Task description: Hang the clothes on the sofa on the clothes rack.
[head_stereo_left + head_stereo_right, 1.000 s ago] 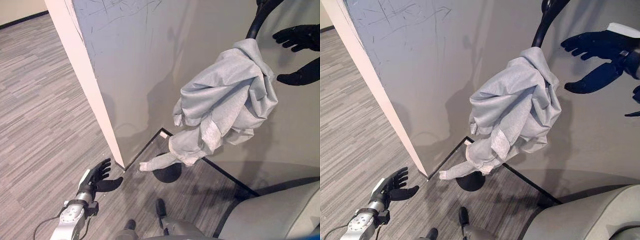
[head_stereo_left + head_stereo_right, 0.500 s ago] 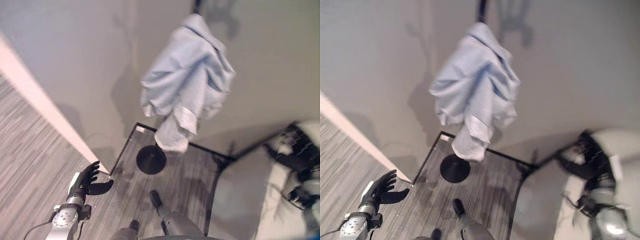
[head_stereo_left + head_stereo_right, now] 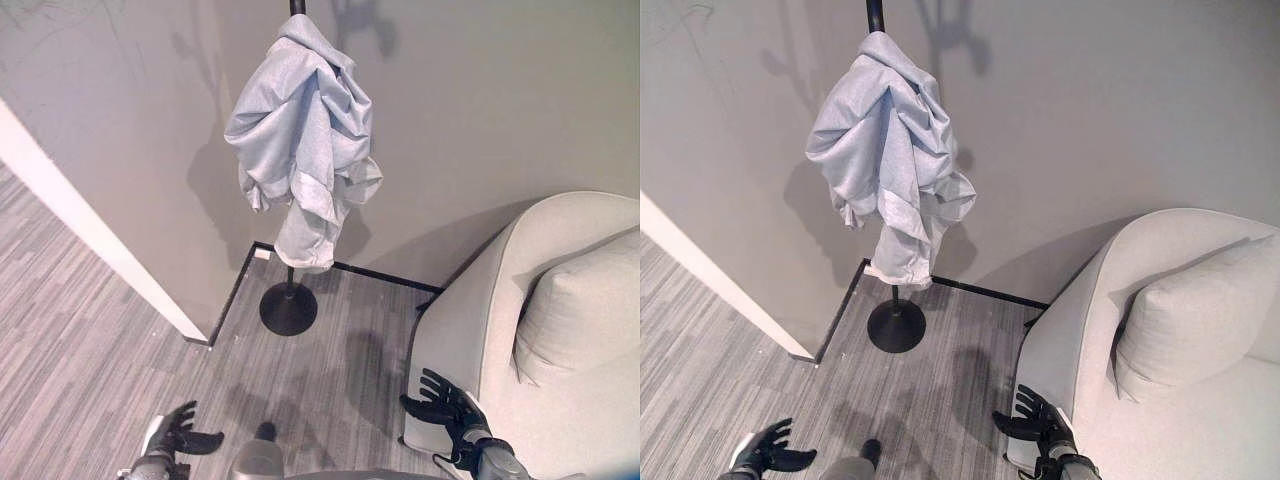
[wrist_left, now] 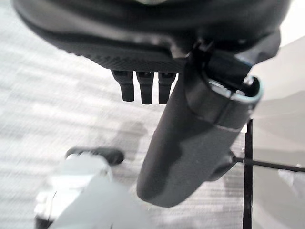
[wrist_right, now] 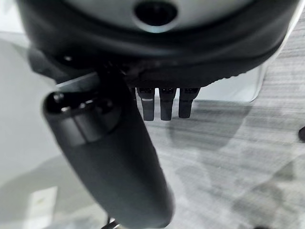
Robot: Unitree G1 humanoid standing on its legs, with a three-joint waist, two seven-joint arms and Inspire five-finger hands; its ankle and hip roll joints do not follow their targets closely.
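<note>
A light grey garment [image 3: 300, 140] hangs bunched on the black clothes rack pole [image 3: 296, 8], whose round base [image 3: 288, 309] stands on the floor by the wall corner. The pale grey sofa [image 3: 480, 330] with a cushion [image 3: 575, 310] stands at the right. My left hand [image 3: 182, 437] hangs low at the bottom left, open and empty. My right hand [image 3: 443, 407] hangs low beside the sofa's front corner, open with fingers spread, holding nothing. Both wrist views show straight fingers [image 4: 145, 88] and a thumb [image 5: 114, 167] over bare floor.
A white wall end [image 3: 90, 235] juts out on the left of the rack. Grey striped carpet [image 3: 80, 350] covers the floor between the wall, the rack's base and the sofa.
The camera has swung down and right, bringing the sofa into view. My right hand dropped from up by the hung garment to low beside the sofa. The left hand stays low.
</note>
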